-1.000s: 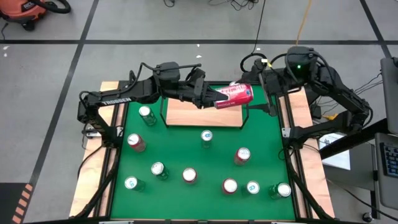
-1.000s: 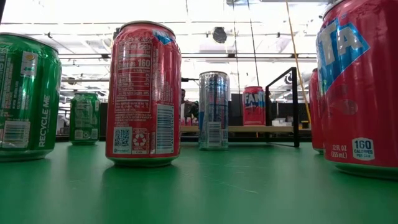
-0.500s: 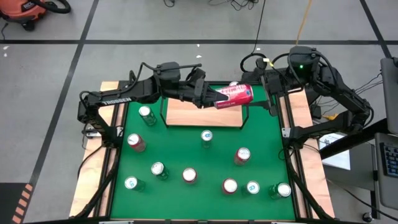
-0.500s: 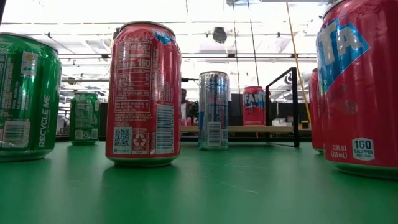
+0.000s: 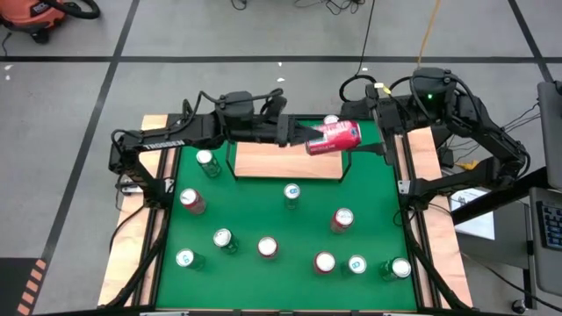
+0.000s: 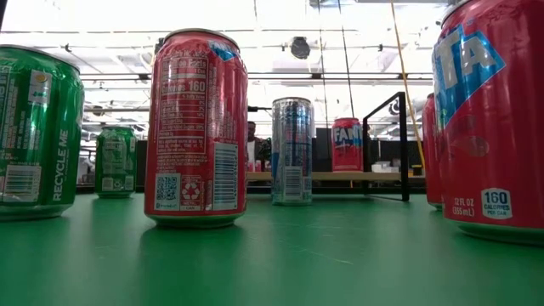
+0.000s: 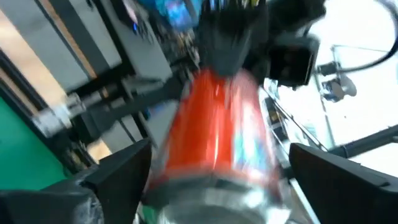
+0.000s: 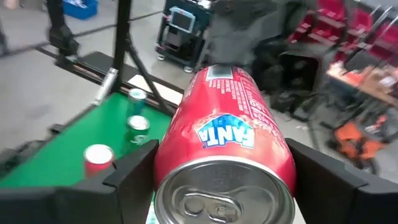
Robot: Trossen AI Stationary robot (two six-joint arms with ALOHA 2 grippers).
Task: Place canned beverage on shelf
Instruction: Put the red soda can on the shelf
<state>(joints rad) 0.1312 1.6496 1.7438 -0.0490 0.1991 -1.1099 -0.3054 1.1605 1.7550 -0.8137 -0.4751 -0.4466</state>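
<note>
1. The left gripper [image 5: 309,133] was letting go of the base end of the red Fanta can [image 5: 335,137].
2. The can lay tilted on its side above the right end of the shelf [image 5: 263,162].
3. The right gripper [image 5: 372,123] sat at the can's top end; its grip could not be told.

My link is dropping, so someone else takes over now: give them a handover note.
Left gripper: letting go of the red can, held on its side above the shelf, at its right end.
Right gripper: at the can's other end, grip unclear.
Done: one Fanta can stands on the shelf.
Left to do: set the held can upright on the board, release, then fetch more from the green mat.
</note>
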